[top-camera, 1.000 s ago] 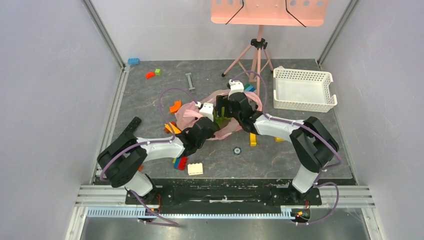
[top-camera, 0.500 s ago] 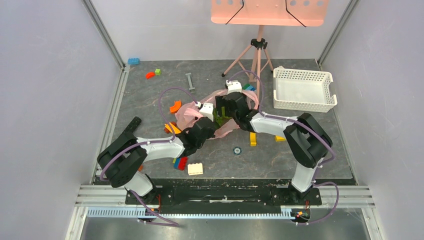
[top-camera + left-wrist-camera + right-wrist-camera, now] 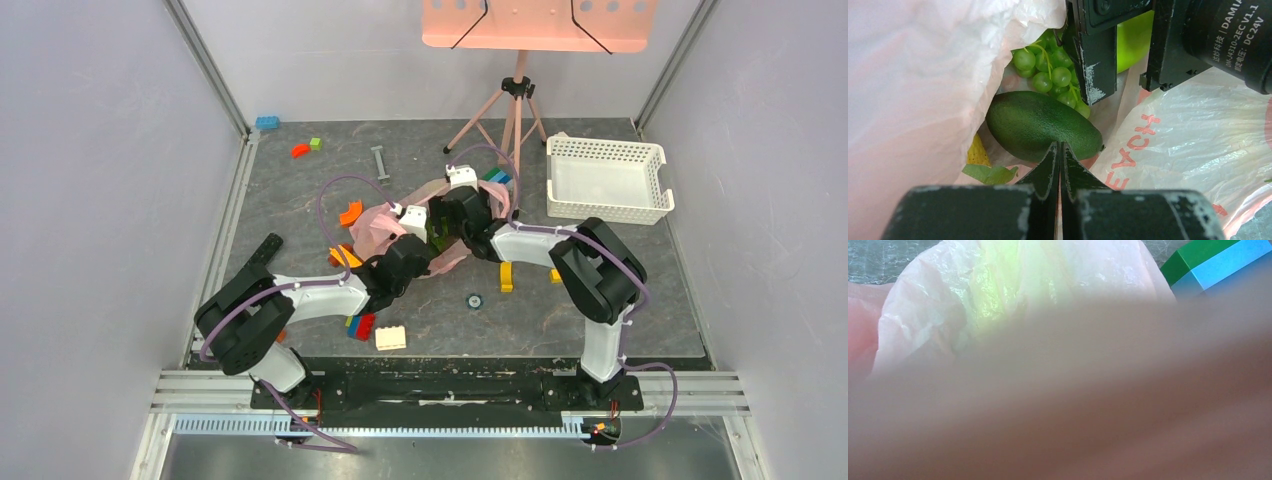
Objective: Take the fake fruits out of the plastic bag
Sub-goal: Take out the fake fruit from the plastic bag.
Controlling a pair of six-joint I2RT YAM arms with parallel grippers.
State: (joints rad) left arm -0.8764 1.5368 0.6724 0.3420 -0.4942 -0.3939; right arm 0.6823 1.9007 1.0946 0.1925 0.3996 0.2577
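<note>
The pink plastic bag (image 3: pixel 372 226) lies crumpled mid-table. My left gripper (image 3: pixel 1060 145) is shut, pinching a thin film of the plastic bag (image 3: pixel 1198 125) at its mouth. Inside lie a dark green avocado (image 3: pixel 1040 125), green grapes (image 3: pixel 1048 70) and a yellow lemon (image 3: pixel 977 152). My right gripper (image 3: pixel 1134 50) reaches into the mouth from the far side. It is open, and a bright green fruit (image 3: pixel 1135 37) shows between its fingers (image 3: pixel 1095 55). Blurred bag film covers most of the right wrist view, with a green glow through the bag (image 3: pixel 998 290).
A white lattice basket (image 3: pixel 605 178) stands at the back right, with a pink tripod (image 3: pixel 513 120) to its left. Loose blocks lie around the bag: orange (image 3: pixel 350 213), yellow (image 3: pixel 506 277), white (image 3: pixel 390 338), and a blue-green block (image 3: pixel 1218 260). A small round part (image 3: pixel 473 300) lies in front.
My right arm has slid a little to the left, deeper over the bag's mouth. The left arm has stayed put, but the bag's right side has shifted a little left.
</note>
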